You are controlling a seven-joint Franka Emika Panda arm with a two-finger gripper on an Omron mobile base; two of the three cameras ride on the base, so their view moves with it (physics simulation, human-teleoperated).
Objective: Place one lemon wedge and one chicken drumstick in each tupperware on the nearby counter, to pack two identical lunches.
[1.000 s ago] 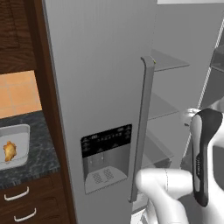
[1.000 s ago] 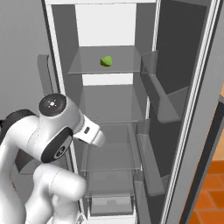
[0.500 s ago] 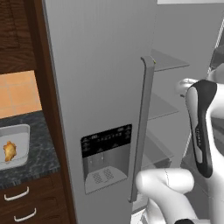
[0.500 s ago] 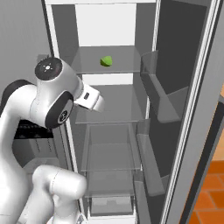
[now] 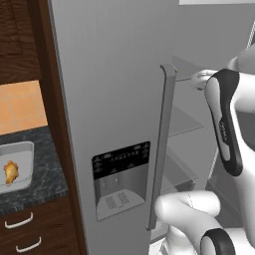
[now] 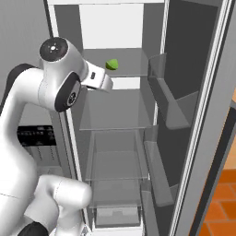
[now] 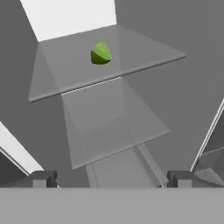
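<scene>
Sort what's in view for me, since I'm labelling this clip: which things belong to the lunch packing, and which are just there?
Job:
lemon wedge on a fridge shelf
chicken drumstick in the tupperware
counter
end effector, open and empty

Just there:
fridge door with dispenser
glass shelves
drawers

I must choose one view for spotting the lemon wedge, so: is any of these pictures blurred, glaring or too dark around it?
Hand view: the wedge is sharp and evenly lit on the glass shelf, no glare. Right base view: the wedge is smaller, still crisp, with the arm close beside it. Left base view: the closed fridge door is flatly lit; the tupperware at the edge looks clear.
</scene>
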